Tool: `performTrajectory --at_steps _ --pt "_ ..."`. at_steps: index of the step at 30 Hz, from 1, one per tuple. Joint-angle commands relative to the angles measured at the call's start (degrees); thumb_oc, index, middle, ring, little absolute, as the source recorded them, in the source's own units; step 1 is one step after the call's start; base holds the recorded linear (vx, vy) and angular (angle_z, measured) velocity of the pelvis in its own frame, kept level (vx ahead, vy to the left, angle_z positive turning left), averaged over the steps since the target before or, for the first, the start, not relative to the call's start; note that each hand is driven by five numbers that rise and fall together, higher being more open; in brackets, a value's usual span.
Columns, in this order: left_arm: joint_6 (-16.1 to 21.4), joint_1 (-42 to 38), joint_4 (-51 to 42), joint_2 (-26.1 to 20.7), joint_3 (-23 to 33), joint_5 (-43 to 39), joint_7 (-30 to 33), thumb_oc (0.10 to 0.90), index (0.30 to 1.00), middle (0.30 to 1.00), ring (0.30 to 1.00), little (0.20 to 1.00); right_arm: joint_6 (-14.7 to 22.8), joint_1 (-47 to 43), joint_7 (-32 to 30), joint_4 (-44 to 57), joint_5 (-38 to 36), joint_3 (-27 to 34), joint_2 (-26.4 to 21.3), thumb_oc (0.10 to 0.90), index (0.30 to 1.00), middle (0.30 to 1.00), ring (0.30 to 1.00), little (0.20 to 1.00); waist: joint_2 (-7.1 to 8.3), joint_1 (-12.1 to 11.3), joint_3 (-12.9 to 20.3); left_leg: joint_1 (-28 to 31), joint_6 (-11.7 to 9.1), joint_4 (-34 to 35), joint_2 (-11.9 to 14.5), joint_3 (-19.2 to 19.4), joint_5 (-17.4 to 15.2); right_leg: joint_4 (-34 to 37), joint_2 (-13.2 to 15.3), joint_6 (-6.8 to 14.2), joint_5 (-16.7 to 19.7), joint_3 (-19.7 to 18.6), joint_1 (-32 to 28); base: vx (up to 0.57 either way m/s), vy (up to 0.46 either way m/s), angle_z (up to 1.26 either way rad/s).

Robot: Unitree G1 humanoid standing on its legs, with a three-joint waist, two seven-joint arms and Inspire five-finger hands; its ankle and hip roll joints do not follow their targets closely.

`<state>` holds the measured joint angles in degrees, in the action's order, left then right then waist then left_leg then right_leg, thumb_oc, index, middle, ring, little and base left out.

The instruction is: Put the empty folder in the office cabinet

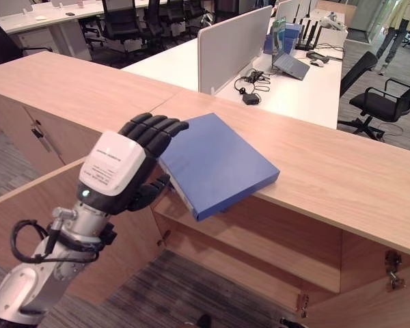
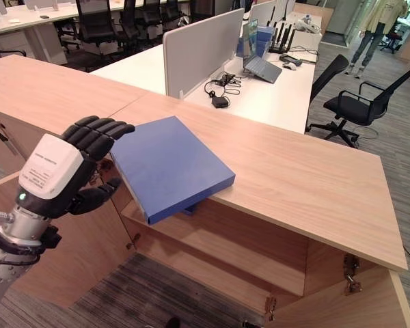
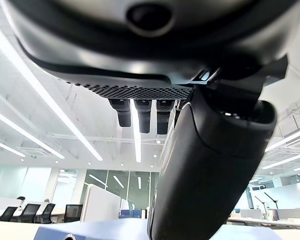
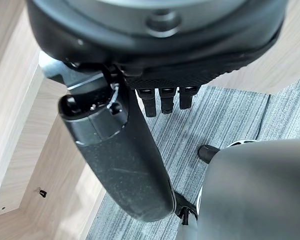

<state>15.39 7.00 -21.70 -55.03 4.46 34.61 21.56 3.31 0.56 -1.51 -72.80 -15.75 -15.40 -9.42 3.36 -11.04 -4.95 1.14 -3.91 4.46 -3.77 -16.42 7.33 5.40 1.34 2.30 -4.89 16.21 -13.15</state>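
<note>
Dark left hand (image 1: 133, 160): fingers curled over the folder's near-left edge, thumb tucked below it, but it was open, not closed on the folder.
Right hand (image 4: 140, 140): hung low by the carpet, fingers relaxed and straight, holding nothing.
Blue folder (image 1: 215, 164): lay flat on the wooden surface (image 1: 342, 171), one corner jutting out past the front edge, over the open cabinet (image 1: 260, 239).
Cabinet: stood open directly beneath, with a bare shelf (image 1: 225, 263) just under the overhanging corner; the left door (image 1: 48, 219) swung out near the arm.
Step in hand: probably securing the grip before lifting the folder off the surface.
Doing it well: pinch firmly at the edge, since the far corner would sag once clear; draw it toward the robot, then lower it level onto the shelf.
Risk: the open door crowded the forearm, so the descent wanted a path clear of it.
</note>
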Motion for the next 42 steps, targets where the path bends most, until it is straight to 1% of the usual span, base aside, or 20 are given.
performTrajectory --at_steps 1,5,10,17,19,23,30,35,42 --pt "-0.51 -6.10 -0.59 2.15 6.46 0.30 6.05 0.800 0.900 0.900 0.900 0.900 0.84 -2.15 -0.04 0.70 1.12 -1.81 -0.78 0.800 0.900 0.900 0.900 0.900 0.56 1.00 1.85 0.48 0.00 0.54 0.19 -1.50 -5.96 -0.40 0.09 1.92 -0.07 2.26 2.41 0.00 0.000 0.00" --pt "-1.23 -7.23 -0.21 2.75 6.77 1.37 7.85 0.800 0.900 0.900 0.900 0.900 0.67 -1.59 -0.11 -0.39 1.72 -1.70 -0.52 0.800 0.900 0.900 0.900 0.900 0.33 1.48 2.24 0.88 0.13 0.54 0.08 -1.15 -6.26 -0.40 0.26 1.93 -0.01 1.85 2.11 0.00 0.000 0.00" --pt "-1.58 -7.13 0.23 3.05 6.89 2.08 8.46 0.800 0.900 0.900 0.900 0.900 0.51 -1.09 -0.27 -1.56 2.51 -1.43 -0.50 0.800 0.900 0.900 0.900 0.900 0.10 1.68 2.45 1.20 0.25 0.54 -0.02 -1.00 -6.45 -0.41 0.39 2.02 -0.03 1.61 1.90 0.01 0.012 -0.03" --pt "-0.30 -2.06 0.24 5.42 6.14 0.88 6.49 0.800 0.900 0.900 0.900 0.900 0.59 -1.18 -0.48 -1.57 2.41 -0.71 -0.69 0.800 0.900 0.900 0.900 0.900 -0.13 1.61 2.28 1.69 0.58 0.54 -0.16 -0.96 -6.80 -0.41 0.48 1.99 0.09 1.23 1.75 0.00 0.006 -0.01" --pt "0.21 0.84 0.76 5.72 5.82 0.24 5.41 0.800 0.900 0.900 0.900 0.900 0.51 -1.37 -0.60 -1.58 2.30 -0.25 -0.81 0.800 0.900 0.900 0.900 0.900 -0.06 1.12 1.99 1.83 0.63 0.54 -0.25 -1.19 -6.72 -0.40 0.40 1.95 0.03 1.31 1.57 0.00 0.000 0.00" --pt "0.72 2.70 1.64 5.52 4.55 -0.52 3.99 0.800 0.900 0.900 0.900 0.900 0.53 -1.56 -0.87 -1.64 2.26 0.14 -1.11 0.800 0.900 0.900 0.900 0.900 0.07 0.83 1.80 1.66 0.63 0.54 -0.32 -1.67 -6.58 -0.42 0.25 1.86 0.01 1.55 1.70 0.00 0.001 0.05" --pt "1.15 0.85 3.09 4.83 0.33 -0.51 2.12 0.800 0.900 0.900 0.900 0.900 0.57 -2.04 -1.28 -1.64 1.80 0.55 -1.19 0.800 0.900 0.900 0.900 0.900 -0.03 1.42 2.02 1.76 0.65 0.54 -0.18 -1.45 -6.61 -0.40 0.12 1.83 -0.01 1.44 1.70 0.00 -0.002 0.03" --pt "1.27 -0.02 3.30 4.12 -0.89 -0.21 1.51 0.800 0.900 0.900 0.900 0.900 0.53 -2.08 -1.39 -1.49 1.92 0.41 -1.23 0.800 0.900 0.900 0.900 0.900 -0.22 1.86 2.26 1.93 0.75 0.54 -0.03 -0.98 -6.81 -0.40 0.16 1.91 0.04 1.13 1.74 0.00 0.005 -0.02" --pt "1.31 -4.06 4.75 3.93 -5.76 0.41 0.73 0.800 0.900 0.900 0.900 0.900 0.43 -1.80 -1.39 -1.49 2.03 0.03 -1.22 0.800 0.900 0.900 0.900 0.900 -0.38 3.05 2.61 2.26 0.79 0.54 0.27 -0.33 -7.14 -0.40 0.16 1.97 -0.12 0.43 1.72 0.01 0.002 -0.05"
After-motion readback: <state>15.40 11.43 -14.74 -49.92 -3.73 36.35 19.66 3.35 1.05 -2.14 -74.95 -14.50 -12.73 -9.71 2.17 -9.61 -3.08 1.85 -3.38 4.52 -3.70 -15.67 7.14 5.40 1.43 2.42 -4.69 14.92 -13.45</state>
